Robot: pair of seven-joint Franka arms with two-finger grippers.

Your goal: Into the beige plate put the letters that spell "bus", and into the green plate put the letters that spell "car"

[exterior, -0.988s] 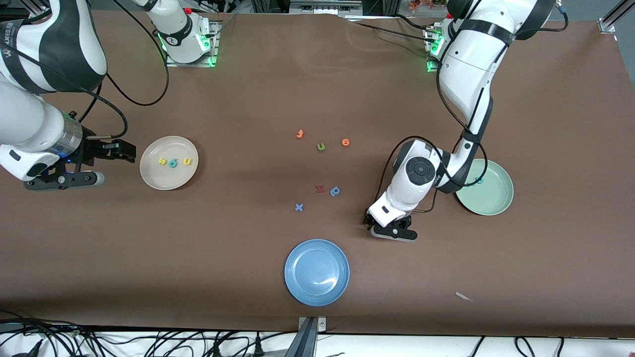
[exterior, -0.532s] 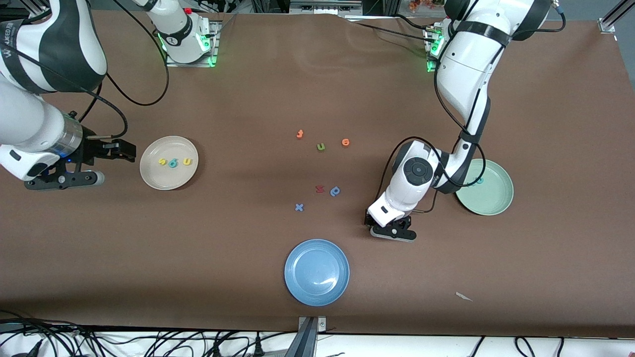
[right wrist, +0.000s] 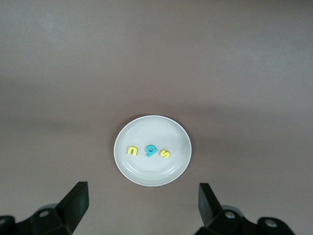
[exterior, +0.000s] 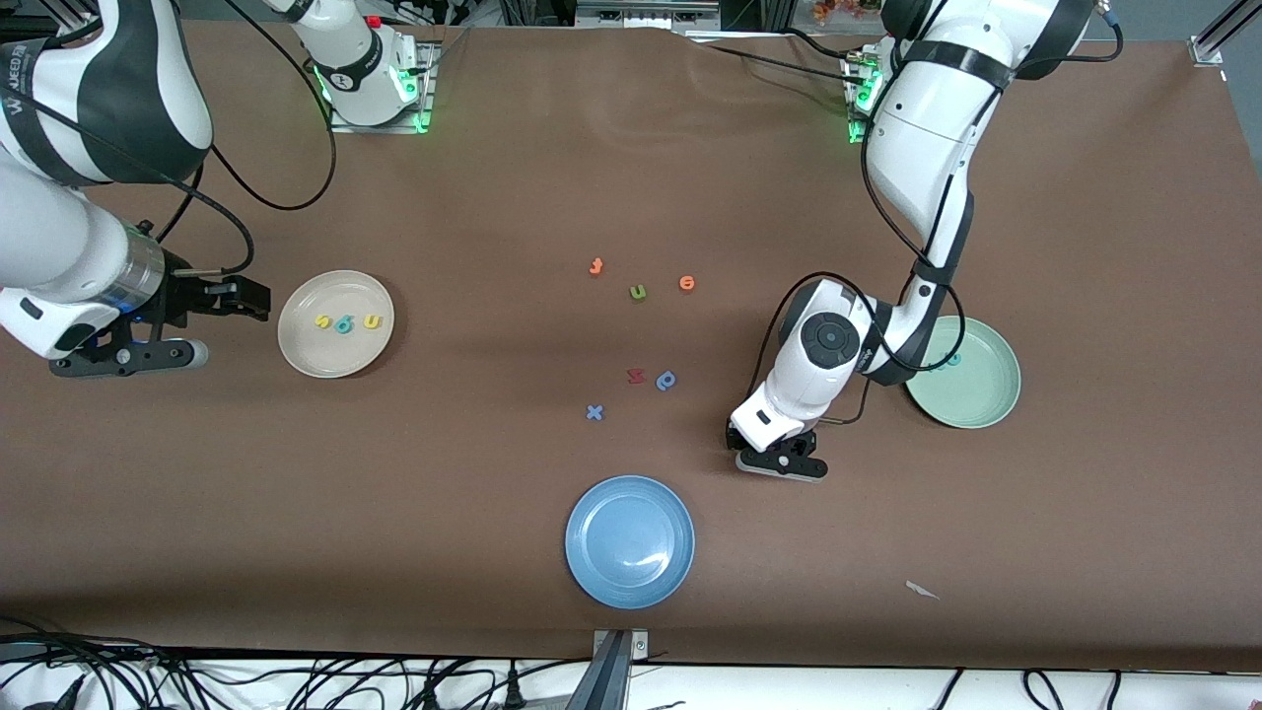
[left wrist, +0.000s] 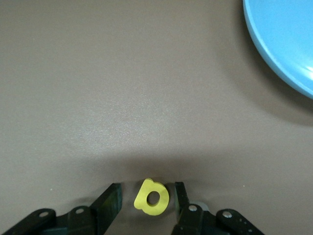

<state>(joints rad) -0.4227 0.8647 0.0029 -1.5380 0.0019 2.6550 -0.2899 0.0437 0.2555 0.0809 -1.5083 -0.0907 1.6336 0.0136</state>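
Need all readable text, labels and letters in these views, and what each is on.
"s", "b", "u": foam letters in the beige plate.
"a": yellow letter on the table, between the open jaws of the left hand.
"u": olive letter on the table.
"e": orange letter beside it.
"x": blue letter on the table.
Print on the right arm: partly hidden, unreadable.
Teal letter in the green plate: mostly hidden.

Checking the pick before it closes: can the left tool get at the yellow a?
Probably yes: the left tool is down at the table with the yellow a between its fingers, nothing else nearby.
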